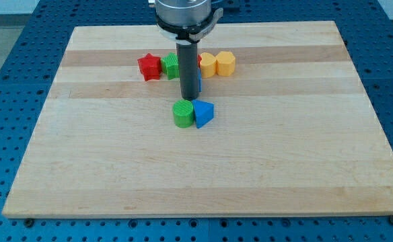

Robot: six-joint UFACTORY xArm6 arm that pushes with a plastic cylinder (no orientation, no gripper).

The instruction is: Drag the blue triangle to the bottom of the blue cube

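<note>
On a wooden table point(82, 168), the rod's tip point(189, 98) rests just behind the blue triangle point(204, 113), which touches a green cylinder point(182, 113). The blue cube point(199, 82) hides mostly behind the rod. No fingers exist. The triangle already appears to sit below the cube.

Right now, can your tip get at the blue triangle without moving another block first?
Probably yes. My tip stands just behind the green cylinder and the blue triangle, which touch side by side. The triangle's top, right and bottom sides look free; only its left side is blocked by the cylinder.
</note>
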